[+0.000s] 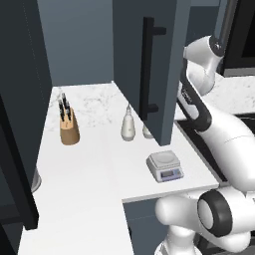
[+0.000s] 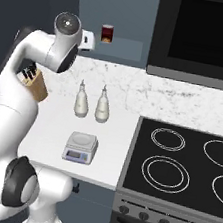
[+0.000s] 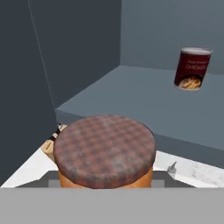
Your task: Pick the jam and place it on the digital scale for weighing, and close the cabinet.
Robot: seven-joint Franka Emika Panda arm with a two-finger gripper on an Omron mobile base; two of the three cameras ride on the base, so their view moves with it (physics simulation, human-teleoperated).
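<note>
Filling hand view: gripped jam

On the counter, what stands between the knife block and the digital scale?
In the left base view, two white bottles stand on the counter between the knife block and the digital scale; the rest of that stretch is bare.

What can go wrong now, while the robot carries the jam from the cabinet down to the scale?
1. The hand grips the jam just under the lid, so it may slip or tilt.
2. The open cabinet door hangs beside the digital scale; the arm might strike it.
3. Two white bottles stand just behind the scale and could be knocked over.
</note>
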